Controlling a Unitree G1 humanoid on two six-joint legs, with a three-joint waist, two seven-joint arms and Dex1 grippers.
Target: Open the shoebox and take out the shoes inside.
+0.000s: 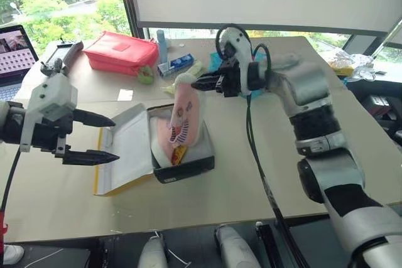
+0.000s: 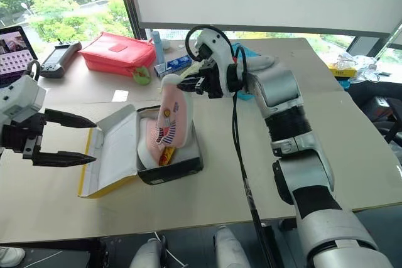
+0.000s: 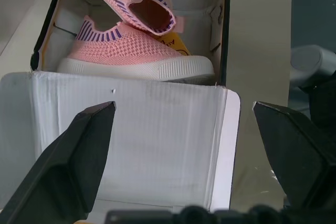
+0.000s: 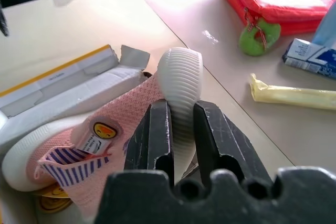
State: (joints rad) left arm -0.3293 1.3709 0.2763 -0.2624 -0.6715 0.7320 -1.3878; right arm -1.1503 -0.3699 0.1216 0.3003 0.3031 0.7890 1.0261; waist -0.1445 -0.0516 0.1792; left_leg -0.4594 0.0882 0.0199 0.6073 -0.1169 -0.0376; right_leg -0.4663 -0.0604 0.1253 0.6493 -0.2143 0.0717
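- Setting: a tan table [image 1: 264, 174] beside a window with trees outside.
- The shoebox [image 1: 188, 166] stands open on the table, its white-lined lid [image 1: 129, 149] folded flat toward the left gripper.
- The right gripper [image 4: 179, 129] is pressed together on the white ribbed sole of the lifted shoe [image 1: 183, 117]; this pink shoe hangs toe up from the fingers, its striped opening down over the box.
- The second shoe [image 3: 131, 59] lies on its side inside the box, directly below the held one.
- The left gripper [image 1: 91, 136] hovers just outside the lid's free edge, fingers spread wide and pinching nothing.
- Beyond the right gripper lie a red zip pouch [image 1: 119, 51], a small blue-and-white carton [image 1: 174, 64] and a yellow wrapper [image 4: 294, 95].
- A laptop [image 1: 16, 54] sits at the table's far edge, beyond the left gripper.
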